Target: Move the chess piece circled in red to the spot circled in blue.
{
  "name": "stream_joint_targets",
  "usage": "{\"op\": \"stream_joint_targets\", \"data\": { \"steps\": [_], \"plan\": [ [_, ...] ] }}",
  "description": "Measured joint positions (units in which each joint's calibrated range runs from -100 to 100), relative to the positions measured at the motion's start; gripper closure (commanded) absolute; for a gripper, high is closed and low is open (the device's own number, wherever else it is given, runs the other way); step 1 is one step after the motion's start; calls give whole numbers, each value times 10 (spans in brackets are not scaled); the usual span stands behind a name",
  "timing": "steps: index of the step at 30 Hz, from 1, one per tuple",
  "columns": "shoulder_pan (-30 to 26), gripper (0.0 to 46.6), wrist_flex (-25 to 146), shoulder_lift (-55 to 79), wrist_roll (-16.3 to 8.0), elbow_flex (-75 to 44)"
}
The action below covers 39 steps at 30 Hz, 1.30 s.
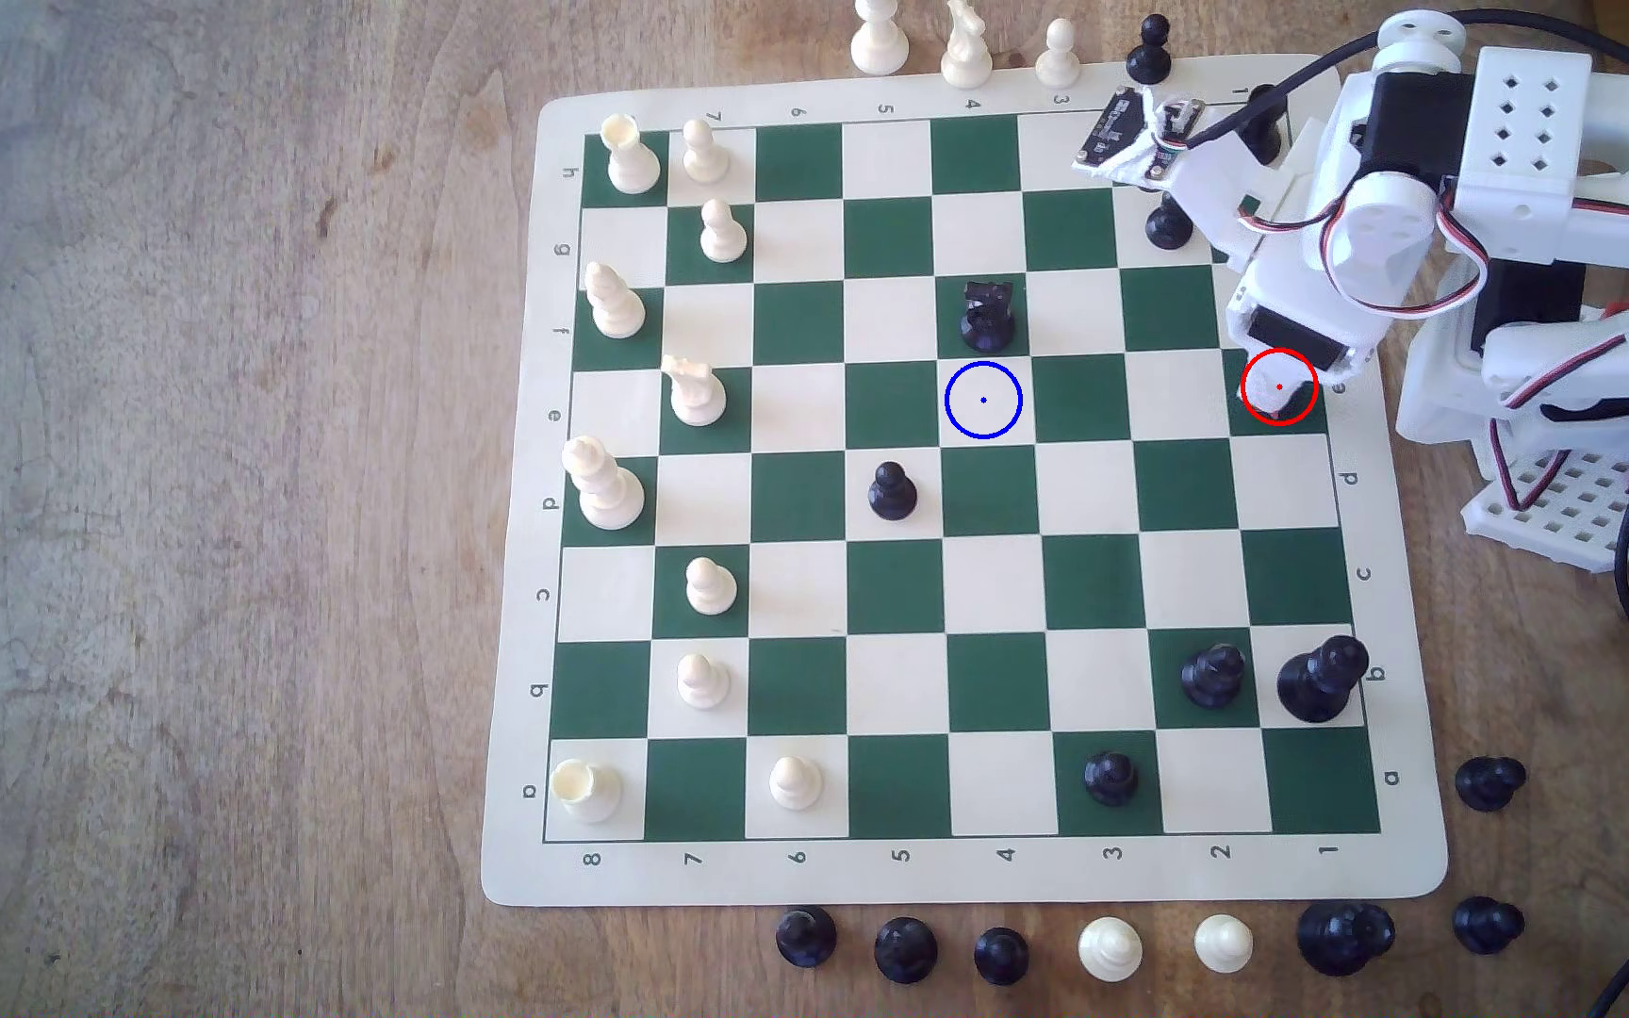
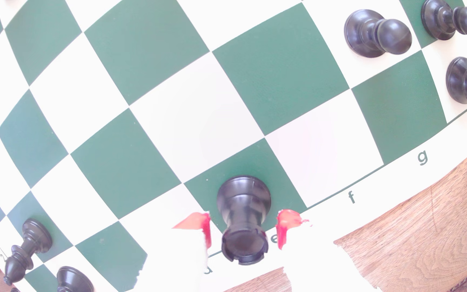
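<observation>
item: the chess piece (image 2: 243, 221), black, upright on its green edge square by file letter e. our jaws stand open, one red-tipped finger (image 2: 203, 228) either side, not touching, placed to close on the column. the spot (image 1: 983, 399) lies well apart, empty, just below the notched black piece (image 1: 987, 315). the exterior view hides the piece under our gripper (image 1: 1279, 389); the wrist view shows it plainly.

We see a green-and-cream chessboard (image 1: 899, 861) on a wooden table (image 1: 203, 489), white pieces (image 1: 607, 485) along the exterior view's left, a black knight (image 1: 987, 315) mid-board, captured pawns (image 1: 906, 948) below it.
</observation>
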Motion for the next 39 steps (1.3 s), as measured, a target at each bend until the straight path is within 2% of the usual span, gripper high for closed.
{"op": "stream_joint_targets", "data": {
  "steps": [5, 10, 12, 17, 28, 39],
  "plan": [
    [-5, 350, 0, 10, 0, 0],
    [-5, 371, 0, 10, 0, 0],
    [-5, 419, 0, 10, 0, 0],
    [-5, 464, 0, 10, 0, 0],
    [-14, 464, 41, 10, 0, -11],
    [-52, 464, 143, 59, -5, -231]
  ]
}}
